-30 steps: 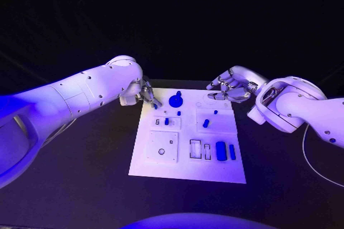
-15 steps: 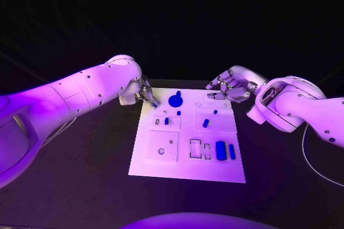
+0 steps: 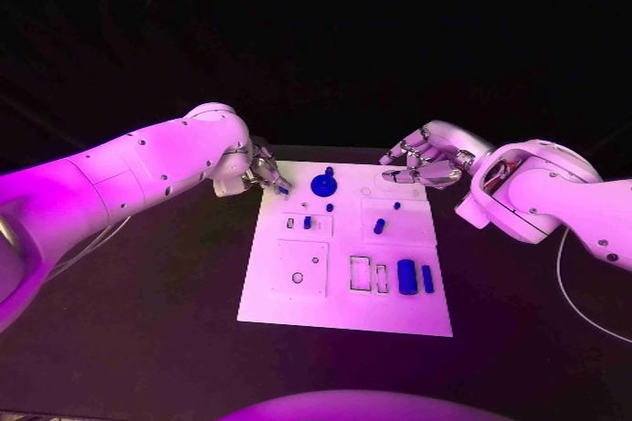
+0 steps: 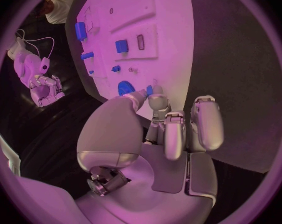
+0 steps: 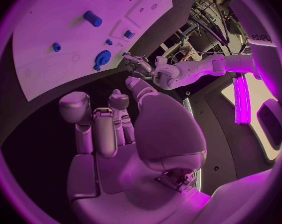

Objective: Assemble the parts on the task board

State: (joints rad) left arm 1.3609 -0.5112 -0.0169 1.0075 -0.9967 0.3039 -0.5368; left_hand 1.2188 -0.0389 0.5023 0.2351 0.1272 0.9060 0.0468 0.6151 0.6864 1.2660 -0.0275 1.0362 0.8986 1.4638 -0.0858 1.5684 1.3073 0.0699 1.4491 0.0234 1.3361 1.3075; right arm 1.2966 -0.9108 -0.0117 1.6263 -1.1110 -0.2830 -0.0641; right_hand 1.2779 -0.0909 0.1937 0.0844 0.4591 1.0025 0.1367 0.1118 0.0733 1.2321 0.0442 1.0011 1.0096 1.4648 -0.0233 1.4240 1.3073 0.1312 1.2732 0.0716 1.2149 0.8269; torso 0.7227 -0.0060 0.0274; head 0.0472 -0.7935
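Note:
The white task board (image 3: pixel 345 302) lies mid-table. My left hand (image 3: pixel 264 175) hovers at its far left corner and pinches a small blue part (image 3: pixel 282 190) between thumb and finger; the left wrist view shows that part (image 4: pixel 150 90) at the fingertips, near the board's edge. A round blue part (image 3: pixel 324 184) stands close by on the board. More blue parts stand in it: a peg (image 3: pixel 307 223), a slanted peg (image 3: pixel 378 226) and a block (image 3: pixel 405 277). My right hand (image 3: pixel 424 164) hangs over the far right corner, fingers loosely bent and apart, holding nothing.
Black table (image 3: pixel 145 321) surrounds the board on every side. Empty slots (image 3: pixel 360 273) and a raised square plate (image 3: pixel 300 268) sit in the board's near half. A thin cable (image 3: pixel 569 298) runs along the table at the right.
My left hand has drifted slightly away from the board's corner toward the far left, still pinching the small blue part. The right hand has stayed put.

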